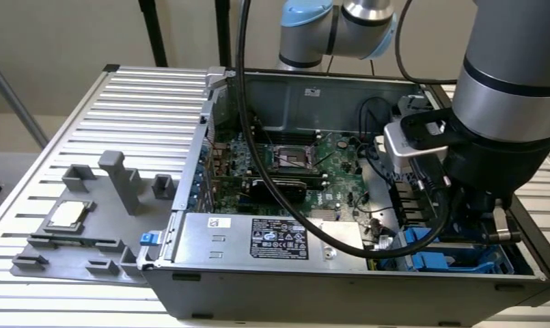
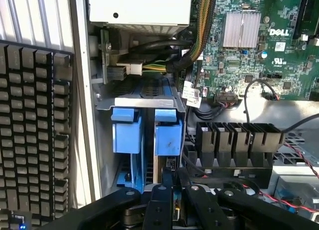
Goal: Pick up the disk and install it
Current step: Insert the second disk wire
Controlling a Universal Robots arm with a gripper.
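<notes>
**Down in the drive bay: hand closed on the disk**

Down at the drive bay of the open computer case (image 1: 348, 287), the hand (image 2: 172, 182) has its two black fingers (image 2: 183, 182) drawn close together, pinching the top edge of the disk (image 2: 167, 140). The disk stands on edge in the bay, its blue carrier showing, just beside a second blue carrier (image 2: 127, 140) in the neighbouring slot. A grey metal bracket (image 2: 144, 101) spans the tops of both. Beyond the bay lies the green motherboard (image 1: 298, 160) with its silver heatsink (image 2: 241, 29). In the exterior view the arm (image 1: 507, 102) reaches into the case at the exterior view's right, and a silver power supply with a black label (image 1: 266, 239) sits along the near wall. On the slatted bench (image 1: 119, 109) to the exterior view's left, a grey fixture (image 1: 83, 232) holds a small square chip (image 1: 65, 215).
</notes>
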